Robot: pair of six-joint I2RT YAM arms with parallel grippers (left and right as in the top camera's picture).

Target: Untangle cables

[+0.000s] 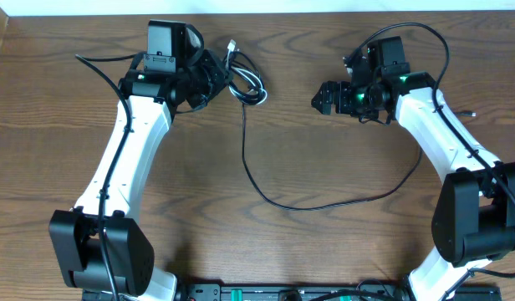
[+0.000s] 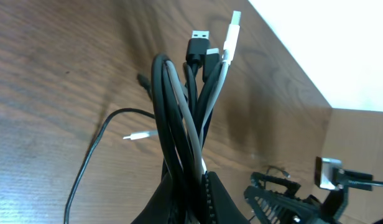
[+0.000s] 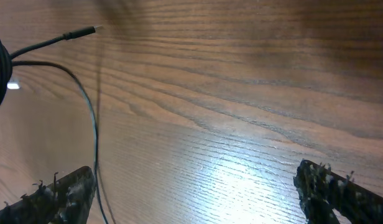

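Note:
A bundle of thin cables, black with one white, is held up off the table in my left gripper. In the left wrist view the gripper is shut on the bundle of cables, whose plug ends stick up. One long black cable runs from the bundle in a curve across the table toward the right arm. My right gripper is open and empty above bare wood. The black cable passes by its left finger.
The wooden table has a white wall along its back edge. Thicker black robot cables loop above the right arm. A black bar lies at the front edge.

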